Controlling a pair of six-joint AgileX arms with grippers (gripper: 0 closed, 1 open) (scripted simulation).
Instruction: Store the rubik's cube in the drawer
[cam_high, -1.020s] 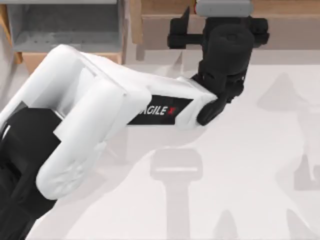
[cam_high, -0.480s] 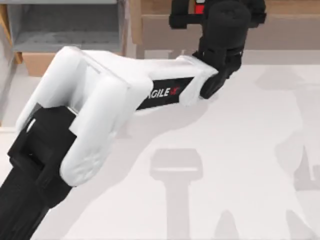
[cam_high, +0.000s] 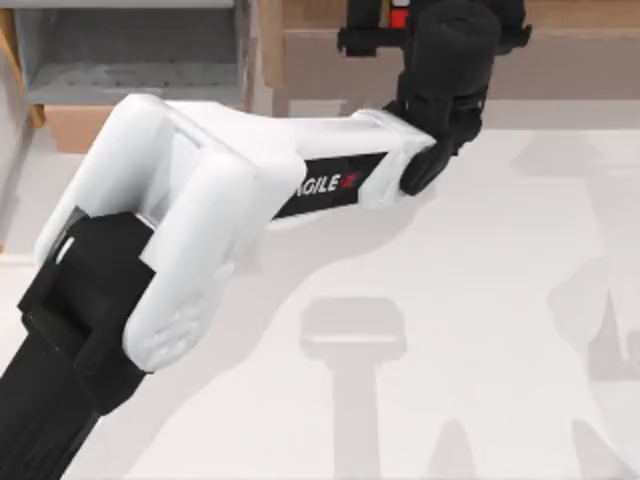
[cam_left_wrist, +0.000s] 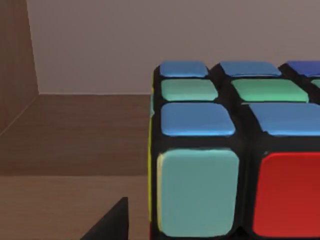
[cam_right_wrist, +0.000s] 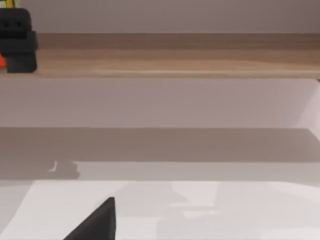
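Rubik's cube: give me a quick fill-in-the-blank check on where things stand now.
The rubik's cube is at the brown wooden ____.
The left gripper is at the cube, by the top view's ____ edge.
The drawer is ____, its grey floor showing.
The right gripper hangs over the white ____.
Missing: shelf; top; open; table.

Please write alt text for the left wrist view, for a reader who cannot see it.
A rubik's cube seen very close, with blue, green, pale teal and red tiles split by black grid lines, sits on a brown wooden shelf with a plain pale wall behind. A dark tip of the left gripper's finger juts in beside the cube.
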